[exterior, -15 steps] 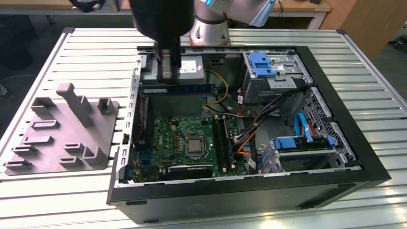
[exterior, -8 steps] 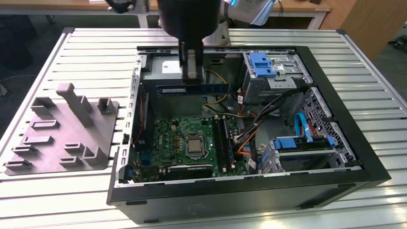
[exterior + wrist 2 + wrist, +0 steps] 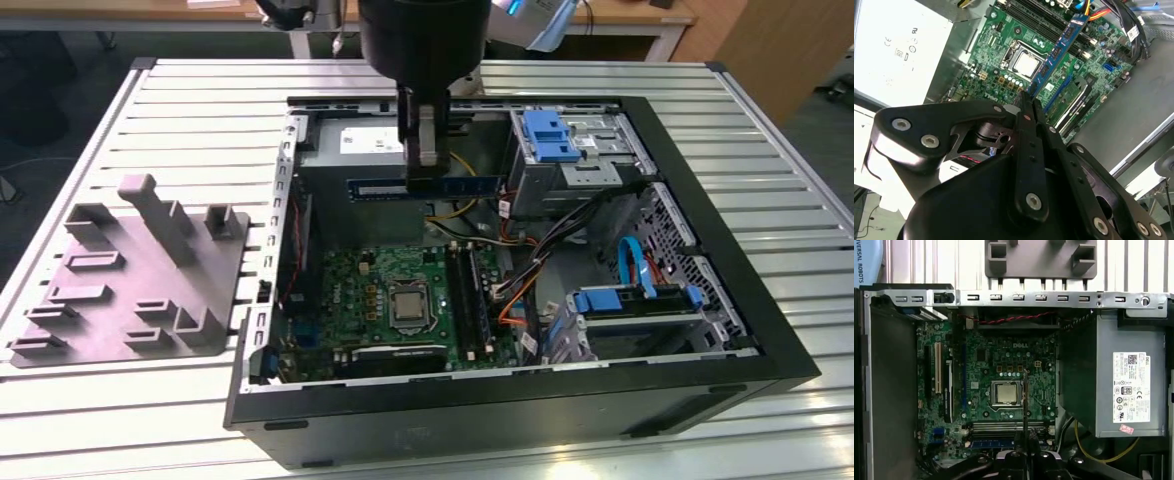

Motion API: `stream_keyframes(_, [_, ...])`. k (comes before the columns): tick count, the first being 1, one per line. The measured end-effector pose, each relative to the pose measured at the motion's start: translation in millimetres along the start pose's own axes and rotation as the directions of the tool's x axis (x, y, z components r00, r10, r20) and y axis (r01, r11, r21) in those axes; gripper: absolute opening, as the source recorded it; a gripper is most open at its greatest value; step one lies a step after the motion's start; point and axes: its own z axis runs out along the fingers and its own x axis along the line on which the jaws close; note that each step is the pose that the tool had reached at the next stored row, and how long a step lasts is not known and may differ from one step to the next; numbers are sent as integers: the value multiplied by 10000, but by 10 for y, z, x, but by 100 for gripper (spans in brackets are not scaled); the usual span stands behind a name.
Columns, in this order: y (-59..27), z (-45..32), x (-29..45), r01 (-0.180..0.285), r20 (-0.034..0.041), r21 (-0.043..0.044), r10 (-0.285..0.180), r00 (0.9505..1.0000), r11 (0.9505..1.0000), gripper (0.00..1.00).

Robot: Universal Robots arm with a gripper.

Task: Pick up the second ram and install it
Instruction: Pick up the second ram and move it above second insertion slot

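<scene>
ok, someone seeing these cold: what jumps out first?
The tool hangs over the open computer case, shut on a dark RAM stick. The stick is held level near the power supply, above the green motherboard. Next comes the grey fixture with upright posts, on the slatted table beside the case, on the exterior view's left.

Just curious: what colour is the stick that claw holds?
Blue. The second ram shows it best in the second wrist view.
</scene>
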Motion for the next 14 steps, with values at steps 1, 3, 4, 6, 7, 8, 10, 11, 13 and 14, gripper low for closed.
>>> stream_keyframes(1, [-1,3,0,1,1,0,-1,10000,10000,13])
stream_keyframes(3, [-3,23,1,1,4,0,-1,10000,10000,13])
stream_keyframes(4, [-7,37,1,3,4,-2,-3,10000,10000,13])
stream_keyframes(6, [-13,64,2,1,7,-5,-1,10000,10000,13])
stream_keyframes(7, [-17,78,3,1,10,-6,-1,10000,10000,13])
stream_keyframes(8, [-19,91,4,0,10,-8,0,10000,10000,13])
stream_keyframes(10, [-23,109,3,0,7,-11,0,10000,10000,13])
stream_keyframes(11, [-27,118,0,1,9,-11,-1,10000,10000,13])
stream_keyframes(13, [-35,143,0,2,9,-16,-2,10000,10000,13])
stream_keyframes(14, [-40,160,1,0,8,-24,0,10000,10000,13])
